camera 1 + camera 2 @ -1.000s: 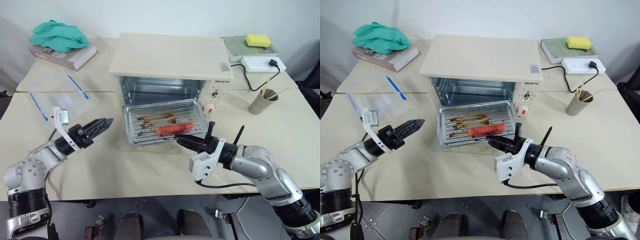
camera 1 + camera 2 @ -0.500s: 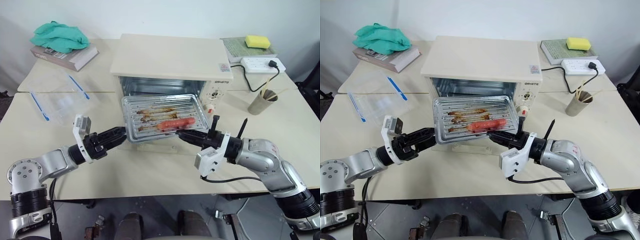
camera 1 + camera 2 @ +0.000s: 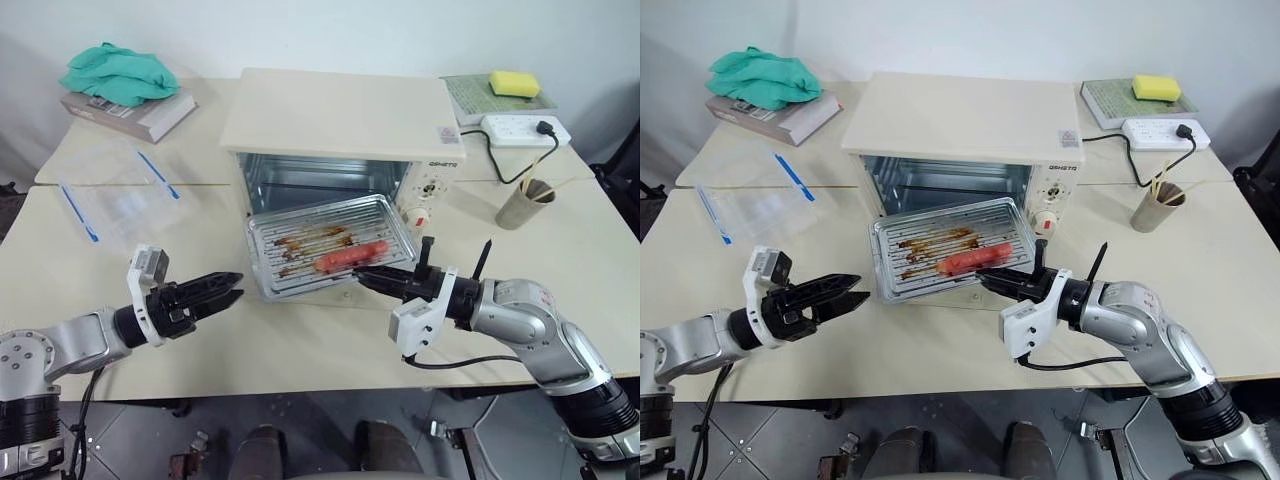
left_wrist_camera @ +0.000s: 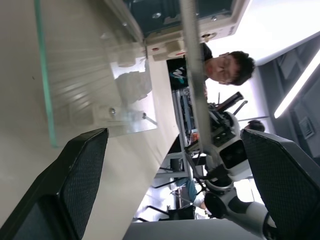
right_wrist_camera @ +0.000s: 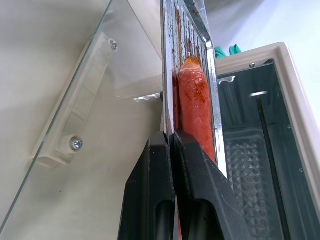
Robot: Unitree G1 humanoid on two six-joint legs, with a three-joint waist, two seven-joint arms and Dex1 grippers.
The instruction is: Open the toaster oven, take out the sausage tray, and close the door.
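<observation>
The cream toaster oven [image 3: 340, 115] stands mid-table with its shiny inside showing. Its glass door [image 5: 70, 100] lies folded down flat in front. The silver ribbed sausage tray [image 3: 256, 250], grease-stained and carrying one reddish sausage [image 3: 350, 257], hangs out of the oven mouth above the door, its left side tilted lower. My right gripper [image 3: 362, 281] is shut on the tray's front right rim, just beside the sausage. My left gripper [image 3: 236, 286] is open and holds nothing, a short way left of the tray and apart from it.
A clear plastic container with blue clips [image 3: 120, 195] lies at the left. A book with a green cloth [image 3: 120, 85] sits at the back left. A power strip [image 3: 525, 128], a yellow sponge [image 3: 515, 82] and a cup of sticks [image 3: 525, 203] stand at the right. A person [image 4: 227, 67] is beyond the table.
Half a second ago my left gripper touched the tray's left edge; it has since pulled back to the left and rolled. The tray, lifted off the door by the right gripper, now sags left.
</observation>
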